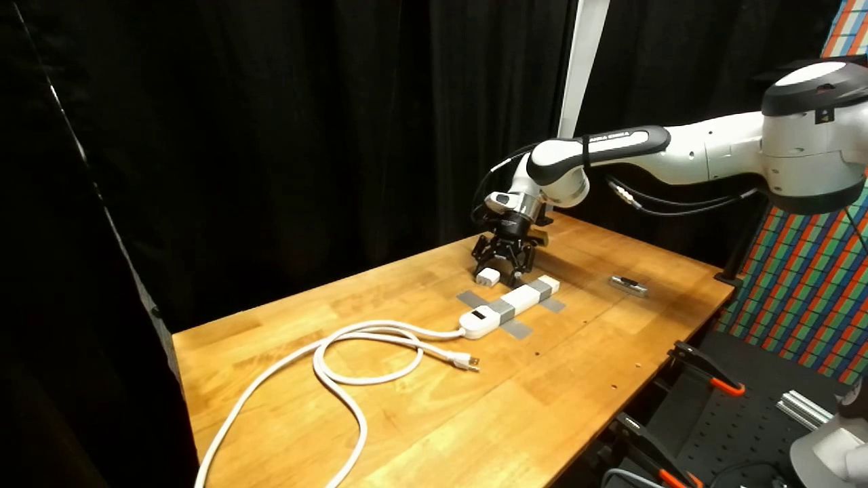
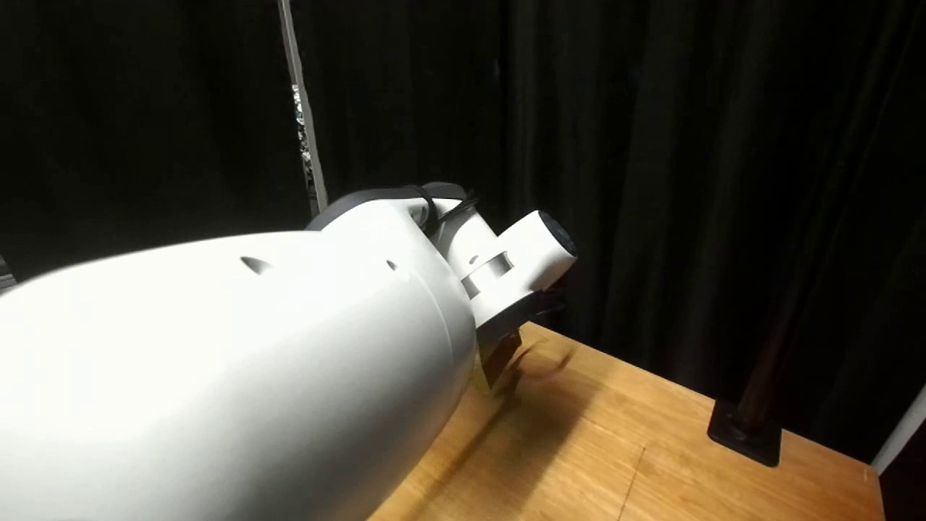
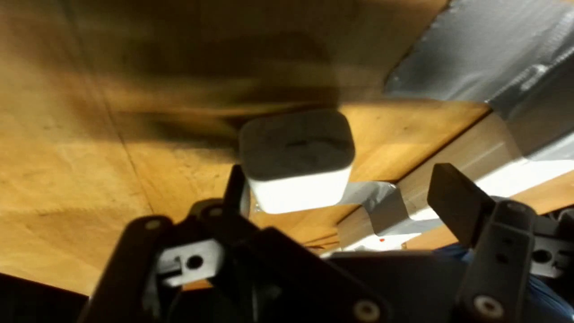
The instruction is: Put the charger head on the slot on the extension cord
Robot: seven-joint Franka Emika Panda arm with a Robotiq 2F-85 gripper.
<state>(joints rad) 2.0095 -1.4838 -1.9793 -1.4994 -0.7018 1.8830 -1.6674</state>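
The charger head (image 1: 487,276), a small white block, rests on the wooden table. In the wrist view the charger head (image 3: 296,157) sits by the left-hand finger (image 3: 235,190), with a wide gap to the right-hand finger (image 3: 457,202). My gripper (image 3: 345,193) stands open around it, low over the table; whether the left-hand finger touches it I cannot tell. Just beside them, the extension cord (image 1: 521,299) is a long white strip held down by grey tape. Its body (image 3: 453,157) runs diagonally past the right-hand finger. The strip's slots cannot be made out.
A white cable (image 1: 359,332) loops across the table and has a loose plug (image 1: 466,362). A small dark and silver object (image 1: 628,285) lies right of the strip. Clamps (image 1: 708,369) grip the table's near edge. The arm (image 2: 289,347) hides the work area in an exterior view.
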